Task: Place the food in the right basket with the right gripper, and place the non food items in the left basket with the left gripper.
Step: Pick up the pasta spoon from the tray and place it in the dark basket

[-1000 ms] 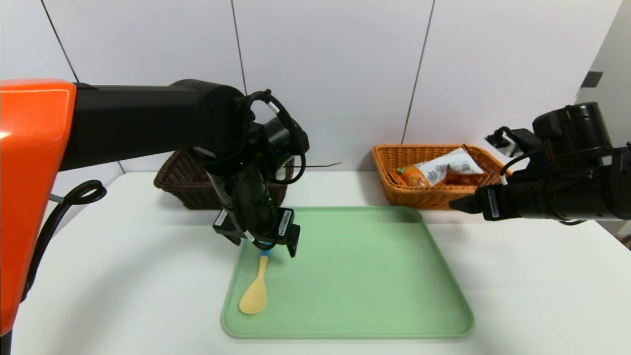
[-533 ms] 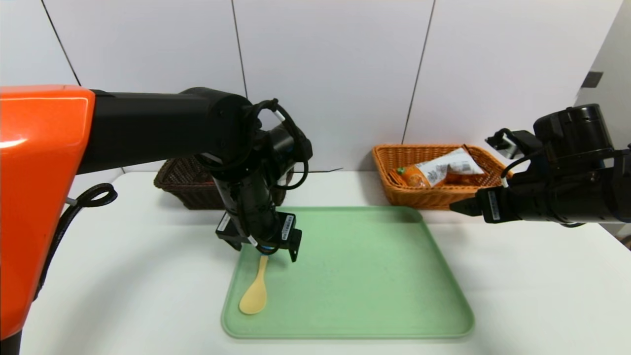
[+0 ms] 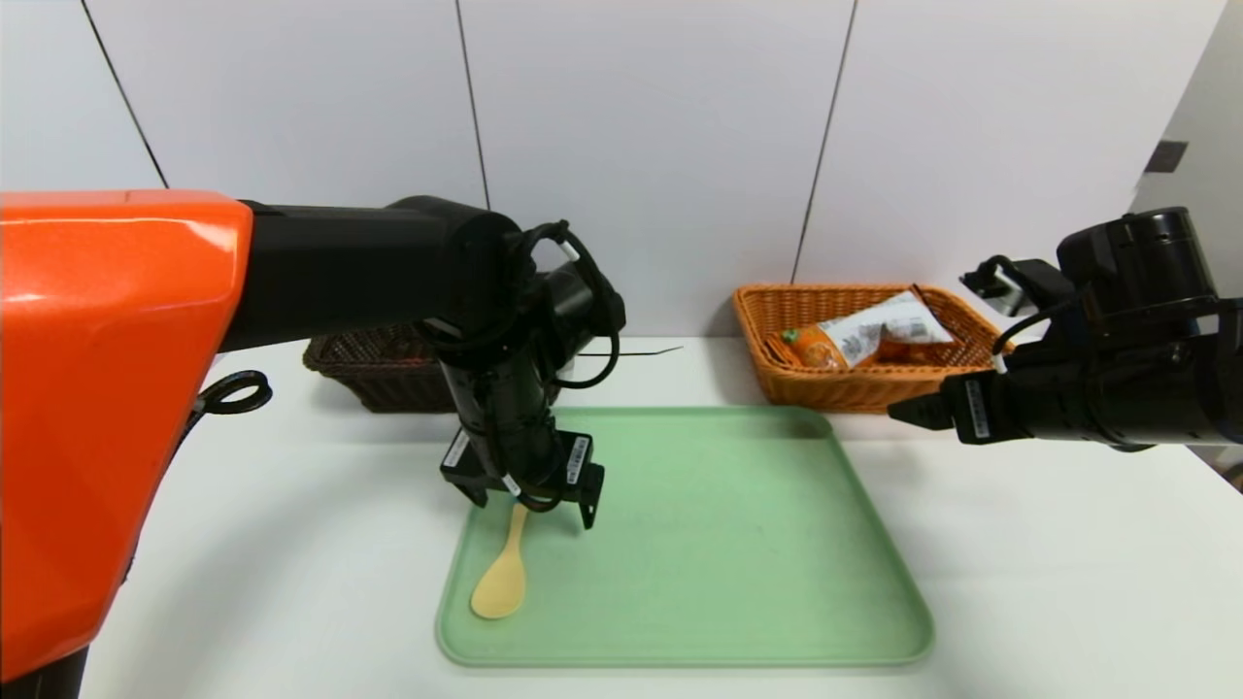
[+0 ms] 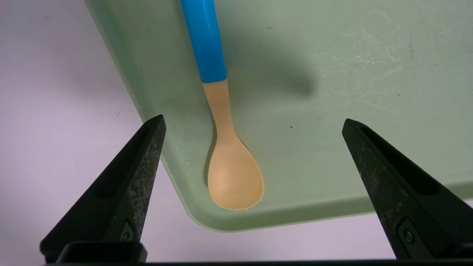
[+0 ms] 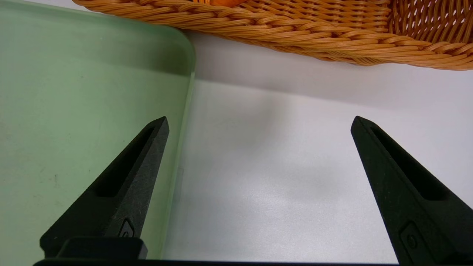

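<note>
A tan spoon [image 3: 504, 578] with a blue handle [image 4: 204, 40] lies at the front left of the green tray [image 3: 738, 544]. My left gripper [image 3: 532, 505] hangs open just above the spoon's handle; in the left wrist view the spoon bowl [image 4: 233, 177] lies between its spread fingers, untouched. The dark brown left basket [image 3: 374, 361] stands behind that arm. The orange right basket [image 3: 855, 388] holds food packets [image 3: 879, 332]. My right gripper [image 5: 258, 122] is open and empty, hovering over the table by the tray's far right corner, in front of the orange basket [image 5: 281, 29].
The white table [image 3: 1049, 582] stretches around the tray on both sides. A thin dark cable [image 3: 626, 351] sticks out from my left arm. The white wall stands right behind the baskets.
My left arm has come down and slightly right, bringing its open gripper lower over the spoon's handle. The right arm has barely shifted.
</note>
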Controlling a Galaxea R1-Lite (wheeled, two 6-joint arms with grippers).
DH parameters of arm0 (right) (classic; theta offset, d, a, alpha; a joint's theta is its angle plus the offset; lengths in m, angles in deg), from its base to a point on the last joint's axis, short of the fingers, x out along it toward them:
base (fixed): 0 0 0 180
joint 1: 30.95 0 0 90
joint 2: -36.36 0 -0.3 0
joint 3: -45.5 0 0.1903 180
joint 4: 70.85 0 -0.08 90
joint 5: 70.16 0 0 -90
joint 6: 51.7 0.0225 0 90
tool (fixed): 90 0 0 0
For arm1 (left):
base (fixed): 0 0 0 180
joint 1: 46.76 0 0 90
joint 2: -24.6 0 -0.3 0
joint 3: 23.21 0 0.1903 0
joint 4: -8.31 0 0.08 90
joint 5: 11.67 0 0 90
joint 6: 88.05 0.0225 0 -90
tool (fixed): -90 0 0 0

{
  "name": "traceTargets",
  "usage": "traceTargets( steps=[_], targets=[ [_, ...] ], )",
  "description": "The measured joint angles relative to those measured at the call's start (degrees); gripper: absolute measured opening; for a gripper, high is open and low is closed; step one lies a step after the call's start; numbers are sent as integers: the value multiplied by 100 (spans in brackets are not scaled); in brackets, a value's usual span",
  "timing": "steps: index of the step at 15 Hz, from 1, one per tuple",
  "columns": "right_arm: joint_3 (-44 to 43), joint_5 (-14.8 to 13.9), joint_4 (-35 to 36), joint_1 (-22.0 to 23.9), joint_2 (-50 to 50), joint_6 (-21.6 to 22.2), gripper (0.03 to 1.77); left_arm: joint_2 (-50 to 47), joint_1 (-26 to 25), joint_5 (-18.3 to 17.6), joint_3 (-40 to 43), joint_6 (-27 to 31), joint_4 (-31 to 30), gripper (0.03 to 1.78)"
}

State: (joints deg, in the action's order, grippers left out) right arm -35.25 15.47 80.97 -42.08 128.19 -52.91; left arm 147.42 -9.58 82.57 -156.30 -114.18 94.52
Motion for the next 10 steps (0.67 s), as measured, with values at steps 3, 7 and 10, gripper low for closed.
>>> traceTargets(
  steps=[3,7,10],
  targets=[
    [30,-2,0,0,-7,2,170,55,-11,-87,-35,2,-11,169],
    [60,-2,0,0,-7,2,170,140,-96,-89,-35,5,-11,169],
    [60,2,0,0,-2,9,170,212,-122,-80,-24,0,-11,169]
  ],
)
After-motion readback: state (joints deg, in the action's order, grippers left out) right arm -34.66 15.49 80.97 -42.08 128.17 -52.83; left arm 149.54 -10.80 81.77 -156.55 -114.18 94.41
